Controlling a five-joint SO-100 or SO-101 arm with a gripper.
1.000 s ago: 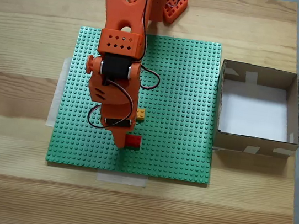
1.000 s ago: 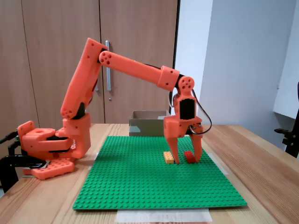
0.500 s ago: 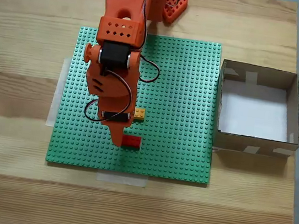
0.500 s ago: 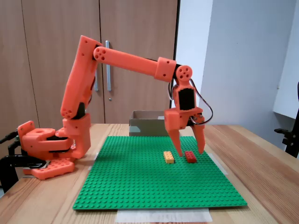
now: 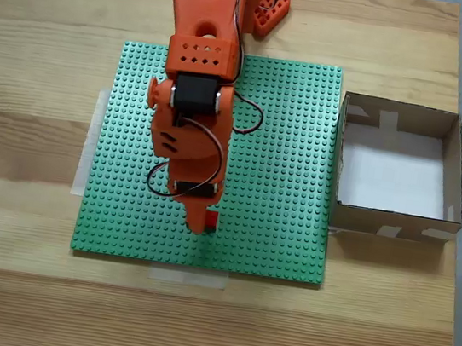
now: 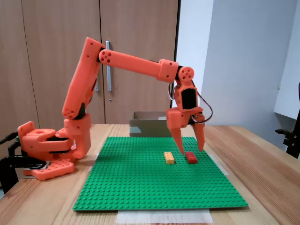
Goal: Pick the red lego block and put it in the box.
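Hiding most of the red lego block, gripper seemingly spread.

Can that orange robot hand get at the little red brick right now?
Probably yes. The hand hangs open just above the small red studded brick, with nothing between them; the yellow-orange brick lies apart to one side.

Two bricks lie on the baseplate: one red lego block at centre right of a fixed view, and one yellow-orange brick just left of it. There is one green studded baseplate across the lower middle of the frame. One box sits at the right edge of the downward-looking fixed view. One orange arm reaches across, ending in one gripper with two fingers.
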